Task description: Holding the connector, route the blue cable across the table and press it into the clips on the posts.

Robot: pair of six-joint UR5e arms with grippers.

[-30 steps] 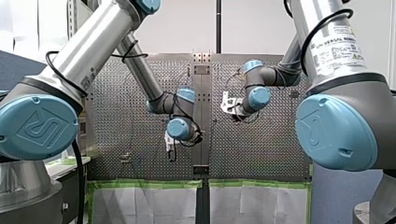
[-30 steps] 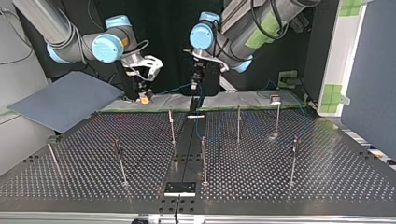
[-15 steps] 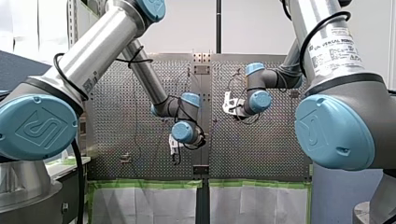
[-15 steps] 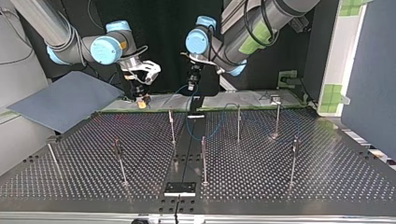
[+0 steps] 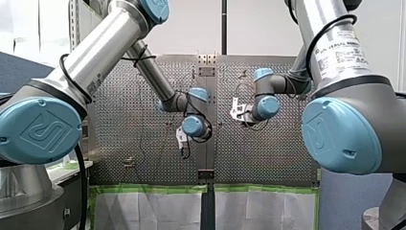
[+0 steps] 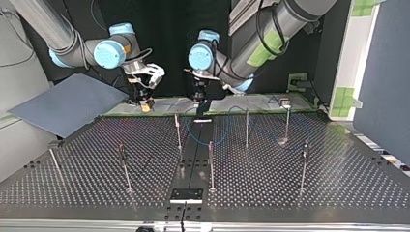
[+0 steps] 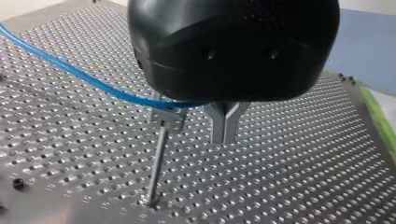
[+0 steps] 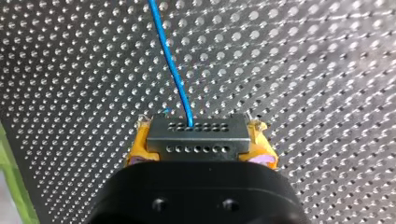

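In the right wrist view the yellow pads (image 8: 140,144) of my right gripper (image 8: 198,140) are shut on a grey connector (image 8: 198,136). The blue cable (image 8: 170,60) leaves the connector ahead of the pads. In the top view my right gripper (image 6: 145,102) hangs over the table's far edge. My left gripper (image 6: 199,96) is a short way to its right, and a loop of cable (image 6: 216,142) sags below it between posts (image 6: 211,164). In the left wrist view my metal fingers (image 7: 219,133) are together, and the cable (image 7: 70,70) runs in at their base, just above a post's clip (image 7: 166,115).
Several thin posts stand across the perforated table (image 6: 314,193), among them one (image 6: 177,130) near the black centre strip (image 6: 193,159) and one (image 6: 304,164) at the top view's right. A blue-grey board (image 6: 67,104) lies at that view's left.
My left arm has moved towards the top view's left with the cable, and a sagging loop has formed between the posts. My right gripper has shifted only slightly.
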